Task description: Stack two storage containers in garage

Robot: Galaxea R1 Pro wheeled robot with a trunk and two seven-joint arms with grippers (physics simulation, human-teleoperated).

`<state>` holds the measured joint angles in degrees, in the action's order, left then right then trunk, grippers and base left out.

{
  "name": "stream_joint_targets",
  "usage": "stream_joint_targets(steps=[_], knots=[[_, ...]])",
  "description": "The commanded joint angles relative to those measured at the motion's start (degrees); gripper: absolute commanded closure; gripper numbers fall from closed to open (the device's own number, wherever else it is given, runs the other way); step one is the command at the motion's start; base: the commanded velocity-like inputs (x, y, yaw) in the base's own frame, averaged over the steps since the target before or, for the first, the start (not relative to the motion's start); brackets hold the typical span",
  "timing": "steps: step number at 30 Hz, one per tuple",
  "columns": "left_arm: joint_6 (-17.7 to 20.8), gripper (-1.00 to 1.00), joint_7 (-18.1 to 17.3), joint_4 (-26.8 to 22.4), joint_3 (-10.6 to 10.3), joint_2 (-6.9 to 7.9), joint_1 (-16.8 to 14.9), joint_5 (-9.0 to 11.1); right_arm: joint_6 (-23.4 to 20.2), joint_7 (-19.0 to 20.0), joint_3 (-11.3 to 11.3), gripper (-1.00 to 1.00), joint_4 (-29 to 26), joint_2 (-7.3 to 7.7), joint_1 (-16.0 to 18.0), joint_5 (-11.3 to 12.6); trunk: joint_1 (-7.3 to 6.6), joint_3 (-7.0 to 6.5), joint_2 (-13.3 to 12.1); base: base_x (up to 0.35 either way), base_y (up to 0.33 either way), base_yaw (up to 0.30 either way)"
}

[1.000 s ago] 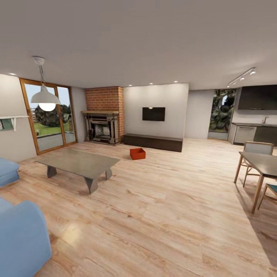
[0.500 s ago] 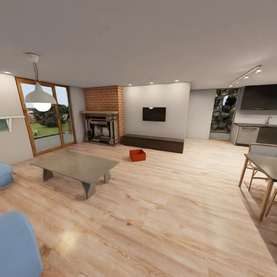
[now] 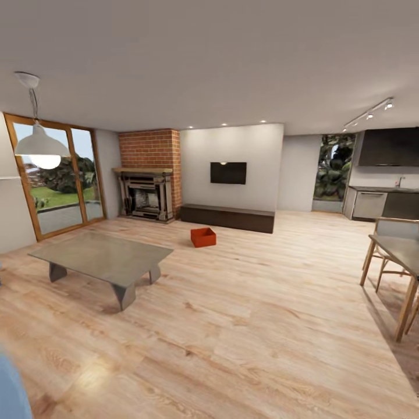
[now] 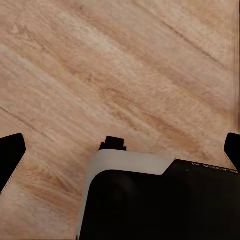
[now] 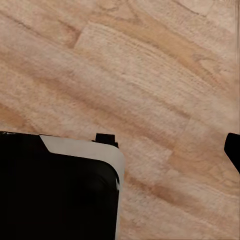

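One orange-red storage container [image 3: 203,237] sits on the light wood plank floor [image 3: 250,326] of the living room, far ahead, in front of the long dark bench [image 3: 227,217]. The second container is out of view. In the left wrist view my left gripper [image 4: 120,150] is open, with dark fingertips [image 4: 10,152] at both edges over bare planks. In the right wrist view my right gripper [image 5: 120,150] hangs over planks too. One fingertip [image 5: 233,149] shows far out at the edge, the other is hidden behind my black and white body [image 5: 55,190].
A grey low coffee table [image 3: 102,256] stands left of the way to the container. A dining table with wooden chairs [image 3: 396,256] stands at the right. The brick fireplace [image 3: 145,192] and wall TV [image 3: 228,173] are at the back. A blue sofa corner [image 3: 9,390] shows bottom left.
The whole head view has shifted: the camera moved forward and turned, so the sofa has slid almost out at the left. The container lies where it was.
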<state>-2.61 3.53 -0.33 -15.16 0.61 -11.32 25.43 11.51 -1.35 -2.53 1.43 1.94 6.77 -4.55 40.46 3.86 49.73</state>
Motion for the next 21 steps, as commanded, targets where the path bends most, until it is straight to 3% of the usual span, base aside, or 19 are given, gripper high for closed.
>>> stream_joint_targets(steps=[1, 21], knots=[[-0.11, -1.00, 0.16, -0.01, -0.49, 0.00, -0.01, 0.46, 0.26, -0.14, -0.24, -1.00, 0.15, -0.01, 0.09, -0.46, 0.05, 0.09, 0.06, 0.324, 0.000, -0.277], [0.00, -1.00, 0.16, 0.00, -0.41, 0.09, -0.02, 0.51, 0.26, -0.14, -0.38, -1.00, 0.15, 0.03, 0.09, -0.54, 0.05, 0.09, 0.06, 0.324, 0.000, -0.284]])
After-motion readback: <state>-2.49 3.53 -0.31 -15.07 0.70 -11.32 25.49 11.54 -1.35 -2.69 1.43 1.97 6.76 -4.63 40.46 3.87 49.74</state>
